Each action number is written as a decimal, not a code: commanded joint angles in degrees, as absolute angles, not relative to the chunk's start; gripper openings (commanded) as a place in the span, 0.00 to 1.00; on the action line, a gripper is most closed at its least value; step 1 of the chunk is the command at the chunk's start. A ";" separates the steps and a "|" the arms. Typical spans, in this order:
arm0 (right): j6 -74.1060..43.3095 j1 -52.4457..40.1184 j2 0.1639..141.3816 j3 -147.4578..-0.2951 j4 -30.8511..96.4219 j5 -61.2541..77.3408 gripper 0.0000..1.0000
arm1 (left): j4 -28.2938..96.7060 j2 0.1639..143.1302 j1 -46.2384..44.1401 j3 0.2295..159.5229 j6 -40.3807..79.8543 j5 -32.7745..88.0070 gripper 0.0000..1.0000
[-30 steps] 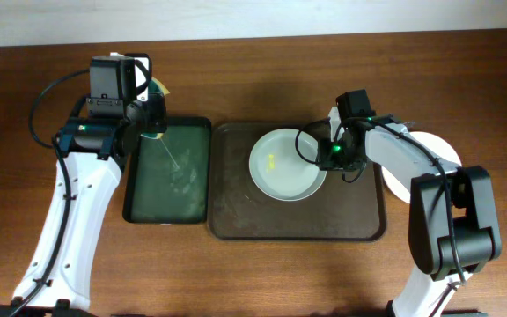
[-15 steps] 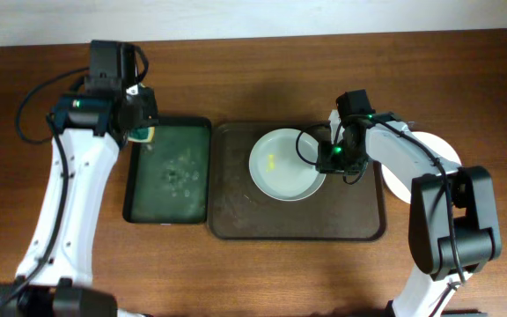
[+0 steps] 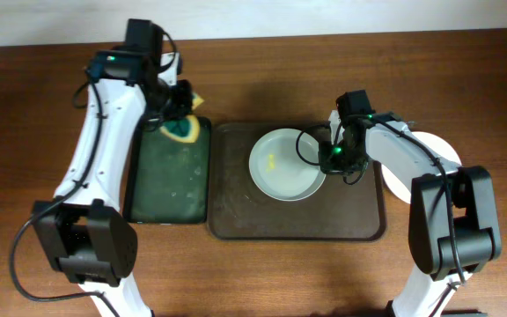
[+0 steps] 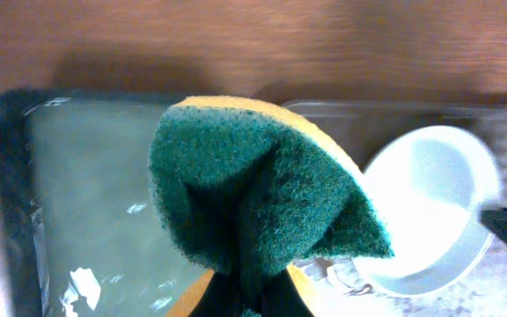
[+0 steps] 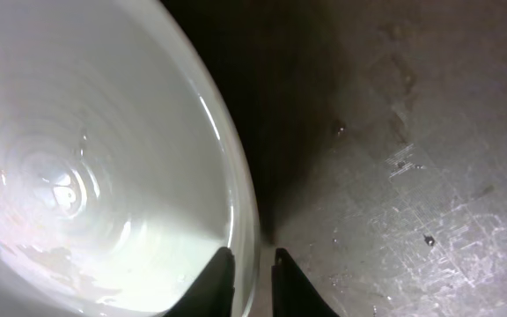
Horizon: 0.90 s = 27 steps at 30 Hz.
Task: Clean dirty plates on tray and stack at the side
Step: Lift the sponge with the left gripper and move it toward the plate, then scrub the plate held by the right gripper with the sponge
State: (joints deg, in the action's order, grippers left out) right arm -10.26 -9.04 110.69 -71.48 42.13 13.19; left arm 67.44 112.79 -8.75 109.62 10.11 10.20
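A white plate (image 3: 286, 165) with a small yellow smudge sits flat on the dark brown tray (image 3: 236, 207). My right gripper (image 3: 331, 158) is closing on its right rim; the right wrist view shows the plate (image 5: 95, 176) with the fingers (image 5: 252, 264) either side of the rim. Another white plate (image 3: 438, 150) lies on the table to the right, partly hidden by the arm. My left gripper (image 3: 180, 123) is shut on a green and yellow sponge (image 3: 183, 130), held over the top right corner of the black tray. The sponge (image 4: 253, 202) fills the left wrist view, and the plate (image 4: 434, 211) shows at the right.
The narrower black tray (image 3: 167, 176) with a greenish wet bottom lies left of the brown tray; it also shows in the left wrist view (image 4: 69, 202). Brown wooden table all round.
My left arm has swung from the black tray's left top corner to its right top corner, carrying the sponge toward the brown tray. The right arm and plate have not moved.
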 commanded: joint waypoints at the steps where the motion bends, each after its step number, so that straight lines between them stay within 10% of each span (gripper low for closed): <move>1: -9.91 -8.95 111.15 -72.66 41.87 13.50 0.13 | 65.23 112.92 -12.93 110.48 11.75 12.43 0.00; 9: -9.91 -8.95 111.18 -72.64 41.19 13.47 0.23 | 59.90 117.60 -20.45 107.85 14.59 12.23 0.00; 15: -9.91 -8.95 111.18 -72.55 40.71 13.47 0.04 | 57.41 121.30 -23.33 107.81 16.53 12.21 0.00; 27: -9.93 -8.95 111.18 -72.55 40.71 13.52 0.04 | 51.81 125.80 -29.28 107.66 18.68 5.13 0.00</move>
State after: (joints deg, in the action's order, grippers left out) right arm -10.31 -9.04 110.72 -71.48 40.69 13.19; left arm 52.16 125.91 -28.01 107.79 17.80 9.39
